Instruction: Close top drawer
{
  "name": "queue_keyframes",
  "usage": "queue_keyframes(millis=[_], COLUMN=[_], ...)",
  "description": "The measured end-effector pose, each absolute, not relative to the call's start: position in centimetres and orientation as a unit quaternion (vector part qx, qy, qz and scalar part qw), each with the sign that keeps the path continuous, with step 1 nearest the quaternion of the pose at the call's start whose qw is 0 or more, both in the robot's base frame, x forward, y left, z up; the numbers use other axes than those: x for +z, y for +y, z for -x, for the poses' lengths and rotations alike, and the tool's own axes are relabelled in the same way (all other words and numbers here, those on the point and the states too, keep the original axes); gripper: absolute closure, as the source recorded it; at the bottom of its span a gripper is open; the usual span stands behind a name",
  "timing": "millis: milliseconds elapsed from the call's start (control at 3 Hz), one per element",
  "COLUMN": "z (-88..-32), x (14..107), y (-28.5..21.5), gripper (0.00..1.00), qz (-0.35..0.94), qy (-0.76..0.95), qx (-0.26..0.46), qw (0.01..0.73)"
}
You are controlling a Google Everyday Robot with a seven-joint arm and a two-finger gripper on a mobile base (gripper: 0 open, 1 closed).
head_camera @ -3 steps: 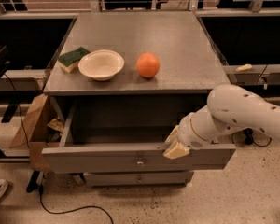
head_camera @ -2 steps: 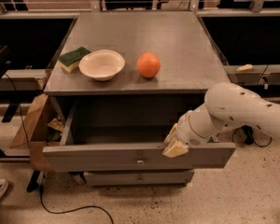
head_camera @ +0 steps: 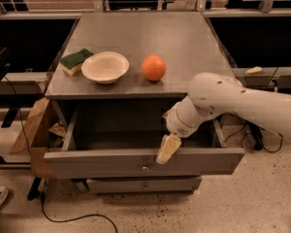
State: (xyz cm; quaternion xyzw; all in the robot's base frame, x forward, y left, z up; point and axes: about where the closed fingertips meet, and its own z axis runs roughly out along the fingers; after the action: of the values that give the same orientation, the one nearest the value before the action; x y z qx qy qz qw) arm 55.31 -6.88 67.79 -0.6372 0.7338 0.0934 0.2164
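Observation:
The top drawer point(head_camera: 102, 163) of the grey cabinet stands pulled out toward me, its deep box open and its long flat front panel carrying a small metal knob point(head_camera: 145, 168) at the centre. My gripper point(head_camera: 168, 149) hangs from the white arm that reaches in from the right. Its pale fingers rest at the top edge of the drawer's front panel, just right of the knob.
On the cabinet top point(head_camera: 150, 33) sit a green and yellow sponge point(head_camera: 75, 61), a white bowl point(head_camera: 105, 67) and an orange point(head_camera: 153, 67). A lower drawer front point(head_camera: 144, 184) shows below. A cardboard box point(head_camera: 33, 130) stands at the left, with cables on the floor.
The arm and gripper have shifted slightly left along the drawer's front panel. The drawer itself stays about as far out as before.

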Motion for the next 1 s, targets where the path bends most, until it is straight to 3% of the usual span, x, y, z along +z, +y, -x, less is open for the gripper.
queue_keyframes(millis=[1000], z=[-57.57], x=[68.24], y=[-5.09], gripper=[0.72], qz=[0.637], qy=[0.736], qx=[0.080], qw=[0.214])
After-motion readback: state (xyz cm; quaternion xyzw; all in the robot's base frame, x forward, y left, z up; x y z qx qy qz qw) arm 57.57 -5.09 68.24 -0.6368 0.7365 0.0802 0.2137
